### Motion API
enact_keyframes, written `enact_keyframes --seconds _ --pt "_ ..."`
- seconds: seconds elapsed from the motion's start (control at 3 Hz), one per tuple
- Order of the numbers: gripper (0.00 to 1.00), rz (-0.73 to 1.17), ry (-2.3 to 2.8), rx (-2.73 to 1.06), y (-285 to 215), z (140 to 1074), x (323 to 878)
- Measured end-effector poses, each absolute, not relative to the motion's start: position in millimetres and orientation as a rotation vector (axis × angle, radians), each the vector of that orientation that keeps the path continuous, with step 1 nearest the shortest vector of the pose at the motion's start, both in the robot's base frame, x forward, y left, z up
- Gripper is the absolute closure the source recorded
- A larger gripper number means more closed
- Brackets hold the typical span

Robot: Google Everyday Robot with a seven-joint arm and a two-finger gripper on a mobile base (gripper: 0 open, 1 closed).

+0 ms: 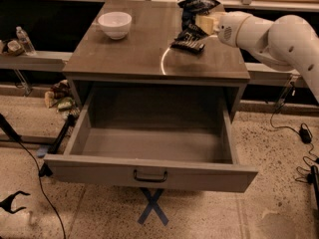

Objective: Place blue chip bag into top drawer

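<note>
**My gripper holds the snack bag above the cabinet top, far right**

My gripper (202, 23), at the end of my white arm (271, 34) reaching in from the right, pinches the small crumpled dark navy-blue foil chip bag (196, 5) over the far right part of the grey-brown cabinet top (139, 56). The bag's lower edge hangs just above a flat black ribbed bar (188, 45) lying on that surface. A white bowl (115, 24) sits at the far left of the top, well apart from the bag. Below, the wide grey-brown top drawer (149, 166) stands pulled out towards the near side, its small dark metal handle (150, 176) centred on the front panel. A blue tape cross (153, 206) marks the speckled floor beneath it.
</note>
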State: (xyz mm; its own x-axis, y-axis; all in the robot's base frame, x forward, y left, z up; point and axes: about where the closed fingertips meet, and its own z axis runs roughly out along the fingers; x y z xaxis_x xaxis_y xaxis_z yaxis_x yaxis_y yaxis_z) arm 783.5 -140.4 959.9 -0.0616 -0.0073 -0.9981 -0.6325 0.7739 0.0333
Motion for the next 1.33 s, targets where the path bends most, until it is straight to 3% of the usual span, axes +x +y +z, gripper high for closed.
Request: enact_keyframes --seconds 0.33,1.33 --pt "1.0 0.787 1.513 -0.52 -106.7 980.5 713.3" --pt "1.0 0.908 1.495 -0.794 -60.6 943.5 604.3"
